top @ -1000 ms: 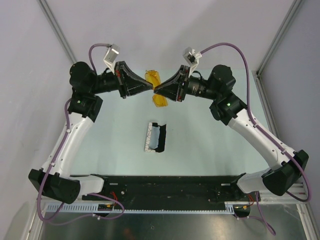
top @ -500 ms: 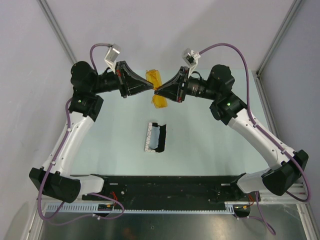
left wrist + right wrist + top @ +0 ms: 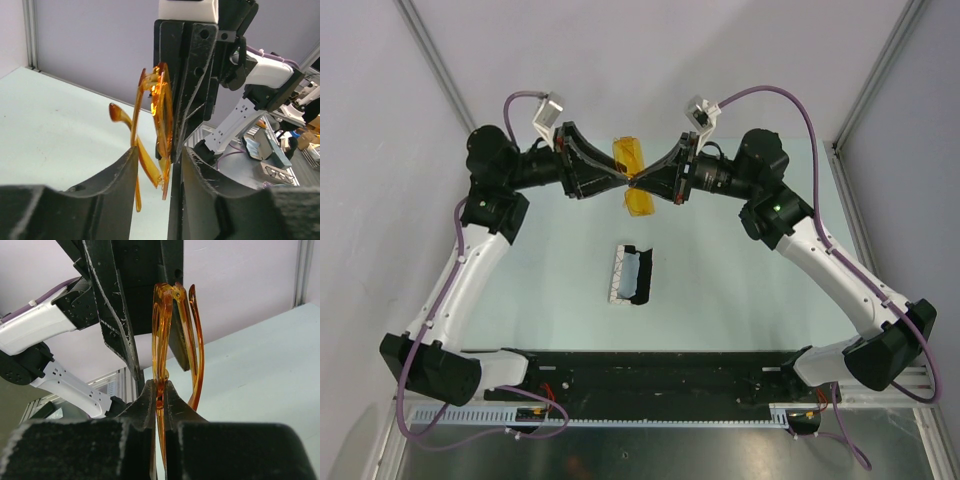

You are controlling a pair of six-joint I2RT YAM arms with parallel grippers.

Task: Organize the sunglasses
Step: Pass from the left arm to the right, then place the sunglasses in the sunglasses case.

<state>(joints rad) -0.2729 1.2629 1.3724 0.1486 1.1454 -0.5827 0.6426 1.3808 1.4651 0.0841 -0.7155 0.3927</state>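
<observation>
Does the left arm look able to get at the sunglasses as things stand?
Likely yes: the left gripper stands open with the sunglasses between its fingers, while the right gripper pinches them from the opposite side.

Sunglasses [image 3: 640,204]: translucent yellow-orange frame, amber lenses, no pattern.
Case [image 3: 618,272]: white shell with thin black lines, black inner edge.
Cloth [image 3: 633,268] in case: pale blue, plain.
Table [image 3: 740,290]: pale mint, uniform.
Left gripper [image 3: 157,167], right gripper [image 3: 160,390]: matte black, grainy texture.
Arms [image 3: 460,280]: white links, black joints.
Cables [image 3: 780,92]: purple.
Walls [image 3: 640,60]: lilac-grey.
</observation>
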